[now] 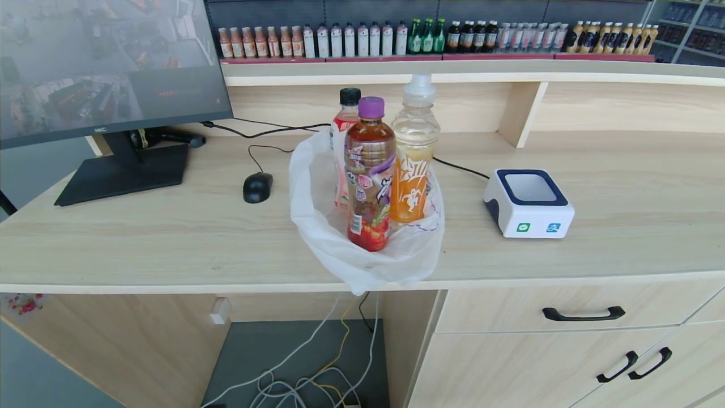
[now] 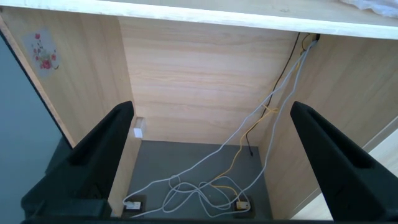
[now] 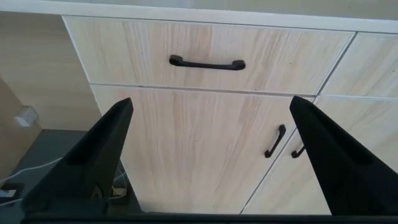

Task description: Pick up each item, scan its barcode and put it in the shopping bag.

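Observation:
Three bottles stand upright inside the white shopping bag (image 1: 317,226) on the counter: a purple-capped red drink (image 1: 370,175) in front, an orange drink with a clear cap (image 1: 414,156) to its right, and a black-capped bottle (image 1: 345,122) behind. The white barcode scanner (image 1: 528,203) sits on the counter to the bag's right. My left gripper (image 2: 211,155) is open below the counter edge, facing the knee space with cables. My right gripper (image 3: 208,155) is open too, facing the drawer front (image 3: 205,53).
A monitor (image 1: 102,62) stands at the back left of the counter (image 1: 141,238), with a black mouse (image 1: 257,187) beside the bag. Drawers with black handles (image 1: 583,313) lie below on the right. Loose cables (image 2: 205,186) hang into the knee space. Shelved bottles (image 1: 430,37) line the back.

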{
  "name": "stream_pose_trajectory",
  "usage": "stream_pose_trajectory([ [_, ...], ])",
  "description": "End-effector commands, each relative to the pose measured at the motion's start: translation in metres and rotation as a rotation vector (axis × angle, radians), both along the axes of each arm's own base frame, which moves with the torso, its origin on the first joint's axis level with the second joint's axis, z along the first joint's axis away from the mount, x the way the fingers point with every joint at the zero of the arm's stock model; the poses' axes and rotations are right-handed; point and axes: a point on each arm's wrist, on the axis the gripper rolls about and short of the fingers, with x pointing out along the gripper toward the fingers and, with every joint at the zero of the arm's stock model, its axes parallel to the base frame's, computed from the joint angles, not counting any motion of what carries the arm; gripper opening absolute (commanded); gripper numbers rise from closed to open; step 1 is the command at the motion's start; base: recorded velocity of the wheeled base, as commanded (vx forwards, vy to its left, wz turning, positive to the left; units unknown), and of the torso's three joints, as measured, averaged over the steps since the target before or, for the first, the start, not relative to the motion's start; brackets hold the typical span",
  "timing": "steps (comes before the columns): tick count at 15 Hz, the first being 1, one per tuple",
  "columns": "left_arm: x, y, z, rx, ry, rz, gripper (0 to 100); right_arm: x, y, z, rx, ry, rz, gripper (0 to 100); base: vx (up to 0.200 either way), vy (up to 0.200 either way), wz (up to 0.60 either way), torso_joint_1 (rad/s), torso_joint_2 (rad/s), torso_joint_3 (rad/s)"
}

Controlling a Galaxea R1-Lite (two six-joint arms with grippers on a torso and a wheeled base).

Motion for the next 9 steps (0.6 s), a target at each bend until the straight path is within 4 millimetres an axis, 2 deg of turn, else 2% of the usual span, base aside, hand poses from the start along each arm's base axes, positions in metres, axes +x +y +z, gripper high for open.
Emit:
stream_pose_trajectory([
  [1,0.0,0.0,0.0,0.0,0.0,0.0,100,0.0001,0.0,0.0,-0.001,0.002,0.0,100,0.0,-0.2,0.0,0.027,0.01,-0.002],
  [9,0.0,0.0,0.0,-0.002,0.0,0.0,100,0.0001,0.0,0.0,-0.001,0.002,0.0,100,0.0,-0.2,0.0,-0.003,0.0,0.003],
])
